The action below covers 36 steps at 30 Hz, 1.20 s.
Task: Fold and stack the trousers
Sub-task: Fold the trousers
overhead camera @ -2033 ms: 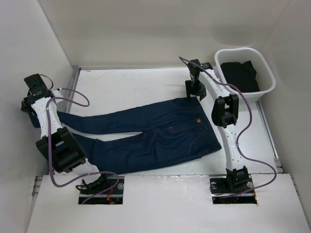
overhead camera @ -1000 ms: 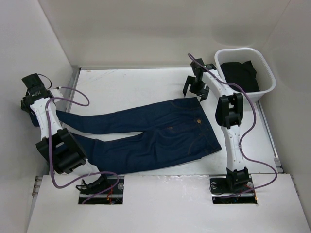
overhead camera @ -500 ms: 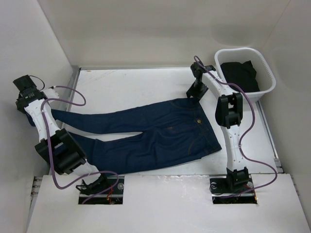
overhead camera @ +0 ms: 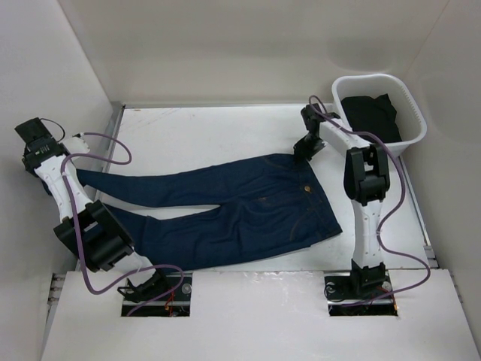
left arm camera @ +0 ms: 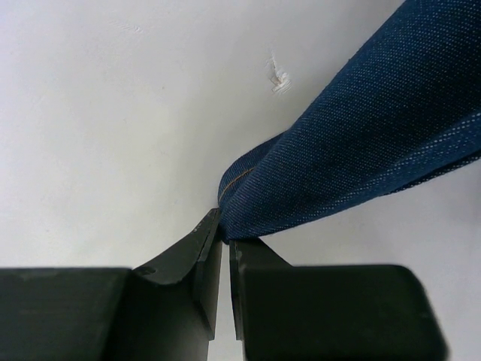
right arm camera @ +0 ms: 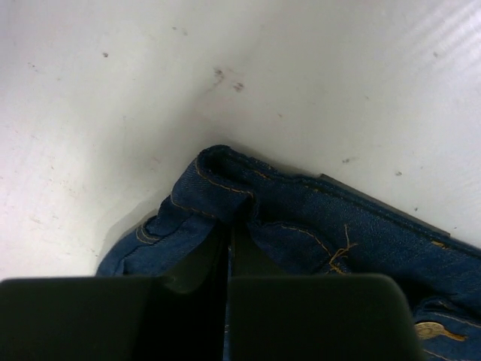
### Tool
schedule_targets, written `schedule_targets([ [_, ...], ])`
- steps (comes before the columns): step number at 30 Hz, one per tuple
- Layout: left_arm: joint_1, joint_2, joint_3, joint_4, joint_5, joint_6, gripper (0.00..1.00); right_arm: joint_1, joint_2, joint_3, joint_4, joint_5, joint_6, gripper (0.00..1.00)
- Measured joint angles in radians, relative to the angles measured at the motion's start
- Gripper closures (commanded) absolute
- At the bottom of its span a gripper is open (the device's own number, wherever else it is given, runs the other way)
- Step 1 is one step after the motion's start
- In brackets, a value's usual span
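Observation:
The dark navy trousers [overhead camera: 240, 203] lie flat across the table, legs to the left and waist to the right. My left gripper [overhead camera: 69, 174] is at the far left by the wall, shut on the cuff end of the far leg; the left wrist view shows the jaws [left arm camera: 224, 229] pinching the denim fold [left arm camera: 361, 143]. My right gripper [overhead camera: 301, 150] is at the far corner of the waistband. In the right wrist view its jaws [right arm camera: 229, 226] are shut on the bunched waistband [right arm camera: 338, 233] with tan stitching.
A white basket [overhead camera: 409, 101] holding dark clothing [overhead camera: 372, 116] stands at the back right, close to the right arm. White walls enclose the table on the left, back and right. A metal strip [overhead camera: 114, 120] runs along the table's left edge.
The right gripper closed on the far corner of the waistband. The left gripper barely moved, keeping hold of the far leg's end.

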Motion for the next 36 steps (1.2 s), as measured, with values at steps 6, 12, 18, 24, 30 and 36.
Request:
schedule_targets([
  [6,0.003,-0.003,0.000,-0.001,0.012,-0.007,0.96,0.018,-0.099,-0.155,0.144,0.081,0.051,1.00],
  [12,0.015,-0.007,0.000,0.013,0.053,-0.077,0.98,0.046,-0.383,-0.417,0.399,0.187,-0.074,1.00],
  [18,0.000,0.002,-0.002,0.058,0.082,-0.143,0.98,-0.037,-0.624,-0.504,0.565,0.176,-0.194,1.00],
  [24,-0.107,0.154,0.091,0.179,0.068,-0.177,0.99,-0.173,-0.634,-0.504,0.663,0.157,-0.241,1.00],
  [30,-0.215,0.281,0.169,0.260,0.061,-0.176,0.99,-0.261,-0.655,-0.544,0.745,0.083,-0.246,1.00],
  [36,-0.229,0.248,0.111,0.295,0.061,-0.157,0.99,-0.279,-0.779,-0.715,0.823,0.013,-0.237,1.00],
])
